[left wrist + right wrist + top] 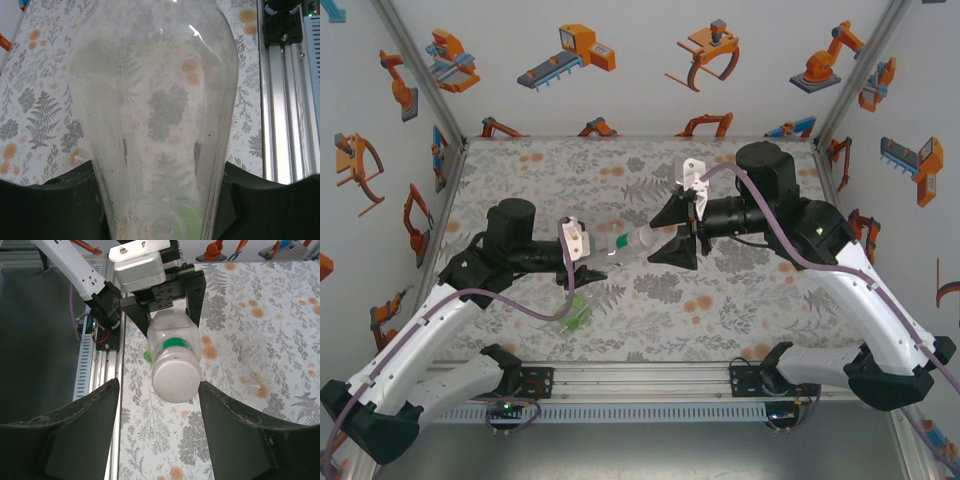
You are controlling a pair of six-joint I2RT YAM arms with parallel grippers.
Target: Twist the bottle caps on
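Observation:
My left gripper point(603, 250) is shut on a clear bottle point(612, 245) and holds it level above the table, neck towards the right arm. In the left wrist view the bottle point(155, 100) stands between the black fingers point(45, 210). A white cap point(176, 381) sits on its neck above a green ring point(176, 344). My right gripper point(159, 386) is open, with one finger on each side of the cap. The right finger point(235, 430) is close to the cap and the left finger stands well off. A green bottle point(578, 312) lies on the table below the left gripper.
A second clear bottle point(252, 365) lies on the floral mat point(740, 300) behind the held one. The aluminium rail point(640, 380) runs along the near edge between the arm bases. Printed walls close in the left, right and back sides.

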